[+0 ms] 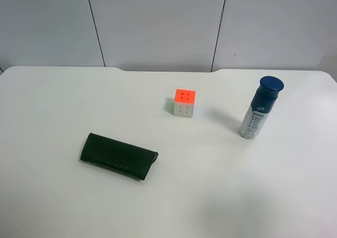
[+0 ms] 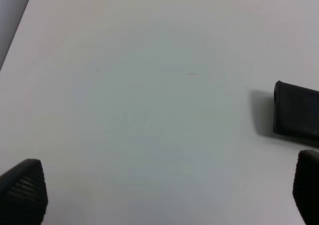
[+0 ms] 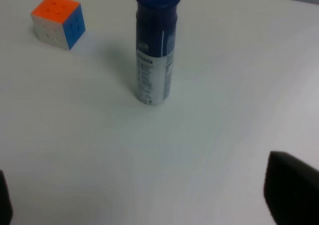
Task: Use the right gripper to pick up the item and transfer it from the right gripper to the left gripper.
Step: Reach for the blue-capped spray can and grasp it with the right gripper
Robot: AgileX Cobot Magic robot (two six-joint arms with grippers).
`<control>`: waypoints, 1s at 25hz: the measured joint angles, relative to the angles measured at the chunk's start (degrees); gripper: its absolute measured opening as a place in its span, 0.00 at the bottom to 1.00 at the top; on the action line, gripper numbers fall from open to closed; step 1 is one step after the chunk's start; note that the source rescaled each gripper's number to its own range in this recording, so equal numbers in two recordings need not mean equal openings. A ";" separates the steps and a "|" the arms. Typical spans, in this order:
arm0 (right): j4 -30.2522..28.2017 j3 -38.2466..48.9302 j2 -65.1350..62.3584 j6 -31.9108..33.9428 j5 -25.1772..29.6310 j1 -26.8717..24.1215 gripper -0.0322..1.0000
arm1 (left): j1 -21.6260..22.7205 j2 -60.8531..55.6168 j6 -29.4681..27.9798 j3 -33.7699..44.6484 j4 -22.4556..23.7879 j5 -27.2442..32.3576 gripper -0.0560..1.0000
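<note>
We judge the task barely begun: the bottle [image 1: 261, 107] stands upright on the table [image 1: 52, 101], near the puzzle cube [image 1: 184, 102], untouched. Our right gripper [image 3: 147, 197] and left gripper [image 2: 164, 190] both gape wide, empty; pickup and handover remain.

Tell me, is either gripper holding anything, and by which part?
Nothing is held. The right gripper and left gripper are both open and empty; the bottle stands untouched.

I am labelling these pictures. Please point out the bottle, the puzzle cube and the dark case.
bottle [image 1: 256, 117]: exterior high view, on its white printed body.
puzzle cube [image 1: 185, 96]: exterior high view, on its orange top face.
dark case [image 1: 118, 156]: exterior high view, on the middle of its upper side.
</note>
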 joint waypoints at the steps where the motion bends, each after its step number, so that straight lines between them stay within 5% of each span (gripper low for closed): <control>1: 0.00 0.00 0.00 0.00 0.00 0.00 1.00 | 0.00 0.00 0.00 0.00 0.00 0.00 1.00; 25: 0.00 0.00 0.00 0.00 0.00 0.00 1.00 | 0.00 0.00 0.00 0.00 -0.06 0.00 1.00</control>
